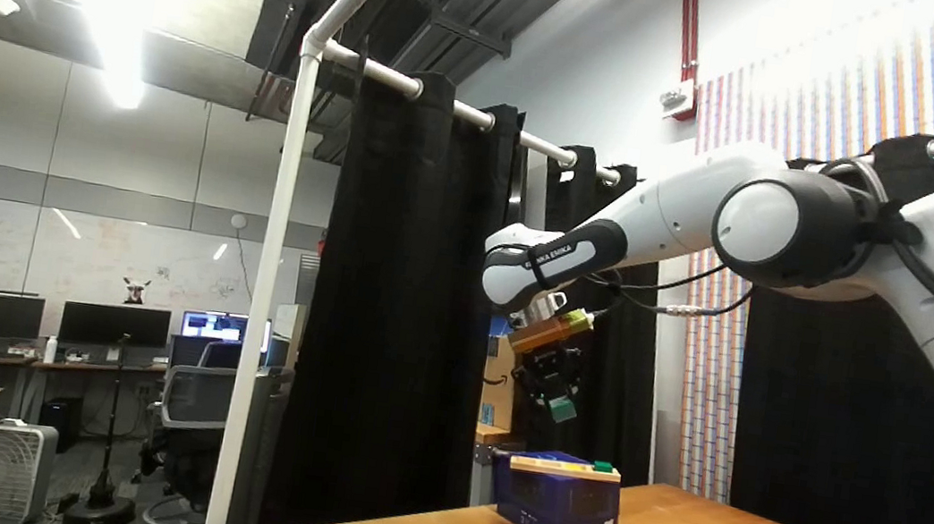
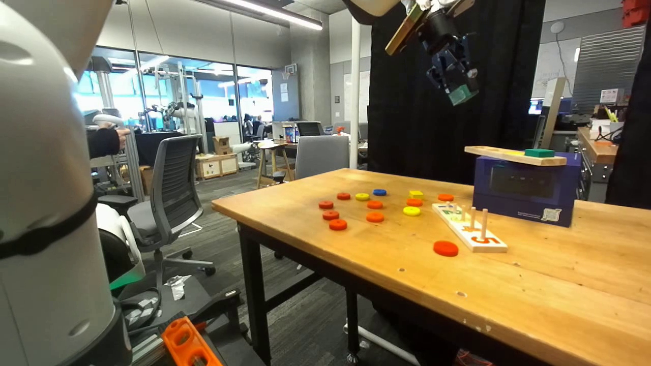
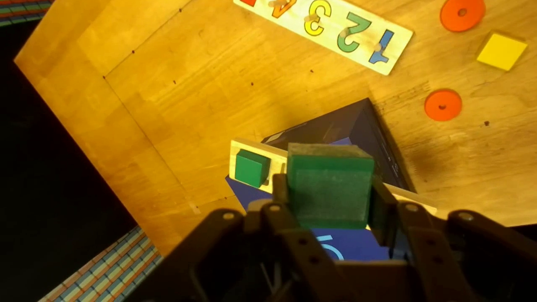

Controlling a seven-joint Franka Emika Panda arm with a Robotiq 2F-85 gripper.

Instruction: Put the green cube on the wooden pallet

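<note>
The gripper (image 3: 330,196) was clenched on the green cube (image 3: 331,184), one finger pressing it from the left and one from the right in the wrist view. In both exterior views the cube hung tilted in the air, well above the table (image 2: 508,290) and apart from the wooden pallet (image 2: 553,161). The pallet lay across the top of a dark blue box (image 2: 524,185), and a second green block (image 2: 539,152) sat near its right end in both exterior views. In the wrist view the grasped cube and the fingers hid the middle of the pallet; the second block showed to the left.

In an exterior view, a numbered board (image 2: 470,240) with upright pegs (image 2: 484,223) lay on the table, nearer than the box and to its left. A red disc (image 2: 446,248) rested just left of the board's near end. A yellow cube (image 2: 416,194) lay farther off, with an orange disc (image 2: 414,203) just on its near side. A blue disc (image 2: 379,192) and red discs (image 2: 330,215) lay to the left of these.
</note>
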